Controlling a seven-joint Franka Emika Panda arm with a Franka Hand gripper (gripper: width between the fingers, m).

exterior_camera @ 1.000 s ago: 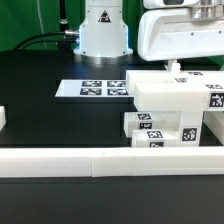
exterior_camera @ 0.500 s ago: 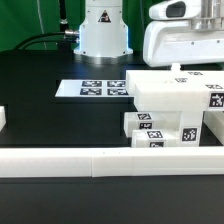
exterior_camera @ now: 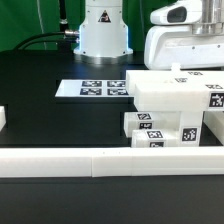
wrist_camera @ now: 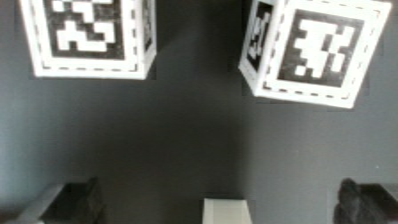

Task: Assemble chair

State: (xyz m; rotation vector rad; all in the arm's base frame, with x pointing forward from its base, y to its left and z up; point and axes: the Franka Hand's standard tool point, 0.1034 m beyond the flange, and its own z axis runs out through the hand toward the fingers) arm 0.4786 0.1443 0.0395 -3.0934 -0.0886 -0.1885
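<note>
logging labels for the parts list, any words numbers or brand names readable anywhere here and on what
No words, numbers or brands readable anywhere.
Chunky white plastic chair pieces: only black-and-white square pattern tags, no letters.
Thin flat white marker board: same pattern tags, no text.

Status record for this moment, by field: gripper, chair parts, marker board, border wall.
gripper: open, nothing between the fingers, above the chair parts
chair parts: tagged white pieces, clustered at the exterior view's right, behind the border wall
marker board: lying flat, in front of the arm base
border wall: long, low, across the front
</note>
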